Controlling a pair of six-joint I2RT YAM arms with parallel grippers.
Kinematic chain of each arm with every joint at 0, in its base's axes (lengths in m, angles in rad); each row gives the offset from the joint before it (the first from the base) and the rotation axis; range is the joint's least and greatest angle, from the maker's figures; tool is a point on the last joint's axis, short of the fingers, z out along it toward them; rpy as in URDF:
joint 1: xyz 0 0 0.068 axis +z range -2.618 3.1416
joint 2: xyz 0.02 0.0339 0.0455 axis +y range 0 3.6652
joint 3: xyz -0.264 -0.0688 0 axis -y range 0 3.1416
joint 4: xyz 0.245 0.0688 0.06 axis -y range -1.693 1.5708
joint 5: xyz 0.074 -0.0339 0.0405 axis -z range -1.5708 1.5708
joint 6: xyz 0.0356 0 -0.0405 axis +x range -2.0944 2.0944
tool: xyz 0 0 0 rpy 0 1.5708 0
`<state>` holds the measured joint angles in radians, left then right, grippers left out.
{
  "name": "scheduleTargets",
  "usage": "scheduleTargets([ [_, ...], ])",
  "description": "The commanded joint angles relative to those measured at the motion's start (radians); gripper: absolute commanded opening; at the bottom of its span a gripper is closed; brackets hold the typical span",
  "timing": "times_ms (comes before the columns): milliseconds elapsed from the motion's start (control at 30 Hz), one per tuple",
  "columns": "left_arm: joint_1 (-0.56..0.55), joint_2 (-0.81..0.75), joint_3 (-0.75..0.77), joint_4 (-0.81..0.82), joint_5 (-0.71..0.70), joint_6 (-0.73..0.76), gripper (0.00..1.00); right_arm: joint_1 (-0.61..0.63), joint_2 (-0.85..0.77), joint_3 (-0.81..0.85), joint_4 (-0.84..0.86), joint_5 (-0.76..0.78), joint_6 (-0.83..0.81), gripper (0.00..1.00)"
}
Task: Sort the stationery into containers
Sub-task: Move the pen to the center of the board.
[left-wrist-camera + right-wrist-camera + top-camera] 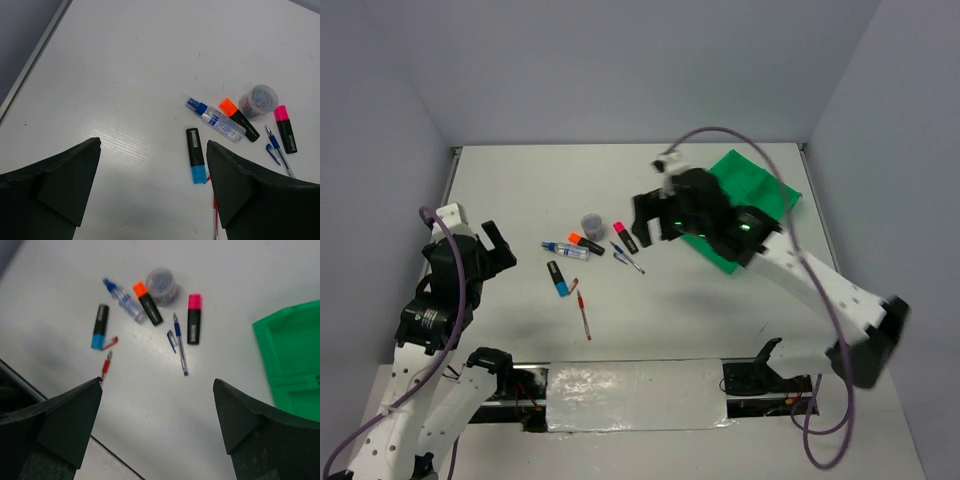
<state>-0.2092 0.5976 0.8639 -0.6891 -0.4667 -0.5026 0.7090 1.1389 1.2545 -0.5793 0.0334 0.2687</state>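
Observation:
The stationery lies in a loose group mid-table: an orange-ended highlighter [584, 243], a pink-ended highlighter [625, 236], a blue-ended highlighter [558, 278], a clear-blue tube [564, 250], a blue pen [628, 258], a red pen [584, 314] and a small grey round tub [591, 223]. The green tray [750, 185] sits at the far right, partly hidden by my right arm. My right gripper [645, 222] is open and empty, high above the table just right of the pink highlighter. My left gripper [498, 248] is open and empty, left of the group.
The left wrist view shows the blue-ended highlighter [195, 154], the tube [216, 119] and the tub [258, 101]. The right wrist view shows the tray corner [292, 360] and the blue pen [179, 343]. A taped strip [635, 394] runs along the near edge.

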Motion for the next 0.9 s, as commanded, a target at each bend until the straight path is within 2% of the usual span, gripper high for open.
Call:
scheduleTargets([
  [0,0.01,-0.009,0.011,0.02,0.0,-0.008,0.99,0.174,0.272,0.181,-0.157,0.284,-0.095,1.0],
  [33,0.011,-0.01,0.011,0.02,0.0,-0.008,0.99,0.205,0.335,0.213,-0.206,0.357,-0.117,0.99],
  [100,0.01,-0.016,0.007,0.02,0.002,-0.008,0.99,0.208,0.502,0.291,-0.235,0.369,-0.14,0.95],
  [133,0.01,-0.018,0.006,0.022,0.003,-0.008,0.99,0.208,0.55,0.31,-0.25,0.34,-0.175,0.87],
  [200,0.01,-0.022,0.004,0.022,0.0,-0.01,0.99,0.21,0.652,0.336,-0.237,0.32,-0.203,0.8],
  [267,0.01,-0.025,0.004,0.023,0.01,-0.008,0.99,0.207,0.685,0.321,-0.211,0.277,-0.246,0.73],
  [467,0.008,-0.024,0.003,0.03,0.026,-0.001,0.99,0.161,0.725,0.232,-0.094,0.093,-0.322,0.65],
  [600,0.01,-0.027,0.001,0.034,0.04,0.004,0.99,0.133,0.768,0.207,-0.061,0.063,-0.348,0.55],
  [867,0.01,-0.015,0.0,0.043,0.068,0.016,0.99,0.104,0.818,0.201,-0.021,0.023,-0.378,0.49],
])
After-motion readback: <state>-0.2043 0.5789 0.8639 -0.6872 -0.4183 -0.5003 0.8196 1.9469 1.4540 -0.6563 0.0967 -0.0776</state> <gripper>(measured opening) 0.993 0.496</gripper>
